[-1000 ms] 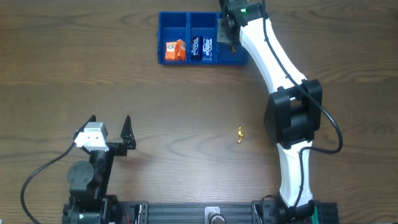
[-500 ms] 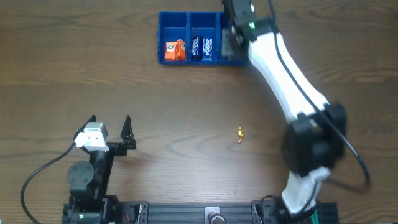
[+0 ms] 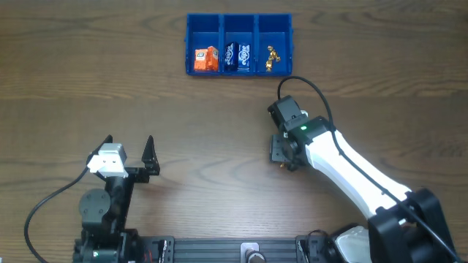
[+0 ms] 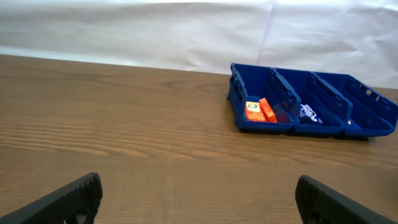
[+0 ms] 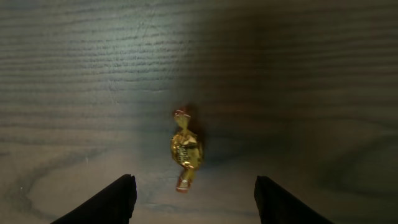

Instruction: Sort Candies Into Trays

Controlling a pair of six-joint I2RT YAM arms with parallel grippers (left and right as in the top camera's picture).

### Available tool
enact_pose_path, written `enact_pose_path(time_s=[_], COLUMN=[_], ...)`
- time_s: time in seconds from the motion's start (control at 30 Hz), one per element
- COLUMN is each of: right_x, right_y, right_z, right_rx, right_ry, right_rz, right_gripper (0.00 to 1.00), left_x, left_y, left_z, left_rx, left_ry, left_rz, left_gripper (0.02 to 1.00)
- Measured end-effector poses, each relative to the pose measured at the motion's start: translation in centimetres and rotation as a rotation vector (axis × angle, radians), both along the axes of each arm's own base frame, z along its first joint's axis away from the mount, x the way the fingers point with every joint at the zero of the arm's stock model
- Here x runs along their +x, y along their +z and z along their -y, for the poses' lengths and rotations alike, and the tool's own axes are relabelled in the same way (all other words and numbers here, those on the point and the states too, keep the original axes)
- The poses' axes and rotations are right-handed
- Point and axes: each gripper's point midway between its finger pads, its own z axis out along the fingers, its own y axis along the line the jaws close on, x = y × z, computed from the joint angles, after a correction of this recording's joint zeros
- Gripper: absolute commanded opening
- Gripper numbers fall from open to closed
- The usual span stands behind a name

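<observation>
A blue three-compartment tray [image 3: 239, 17] stands at the table's far middle. Its left bin holds orange candies [image 3: 206, 59], its middle bin dark blue candies [image 3: 240, 56], its right bin two gold candies [image 3: 271, 58]. Another gold-wrapped candy [image 5: 185, 151] lies on the bare wood straight below my right gripper [image 5: 194, 198], whose fingers stand open on either side of it, not touching. In the top view the right gripper [image 3: 284, 155] covers that candy. My left gripper [image 3: 129, 147] hovers open near the front left, holding nothing; its wrist view shows the tray [image 4: 314, 106] far off.
Bare wooden tabletop [image 3: 183, 117] stretches all around. A white backdrop [image 4: 186, 31] runs behind the table's far edge. The right arm [image 3: 351, 175] lies diagonally across the front right.
The right arm swung back from the tray's right bin to the table's middle and lowered over the loose gold candy. Two gold candies now lie in the right bin. The left arm kept still.
</observation>
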Motion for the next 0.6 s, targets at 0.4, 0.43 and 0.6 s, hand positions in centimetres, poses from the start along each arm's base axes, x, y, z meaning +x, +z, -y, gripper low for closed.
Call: enact_pose_path(time_s=[0.4, 0.43, 0.6], right_x=[0.1, 0.1, 0.1], right_y=[-3.8, -3.8, -3.8], right_z=[-0.4, -0.4, -0.4], right_rx=[-0.022, -0.022, -0.021], right_ry=[-0.028, -0.029, -0.033], right_rz=[-0.083, -0.084, -0.085], right_gripper=[0.500, 0.489, 0.400], left_x=[0.0, 0.0, 0.0], left_y=[0.0, 0.0, 0.0], left_z=[0.0, 0.0, 0.0], left_rx=[0.000, 0.000, 0.000], left_ry=[0.000, 0.000, 0.000], left_rz=[0.000, 0.000, 0.000], left_gripper=[0.998, 0.998, 0.998])
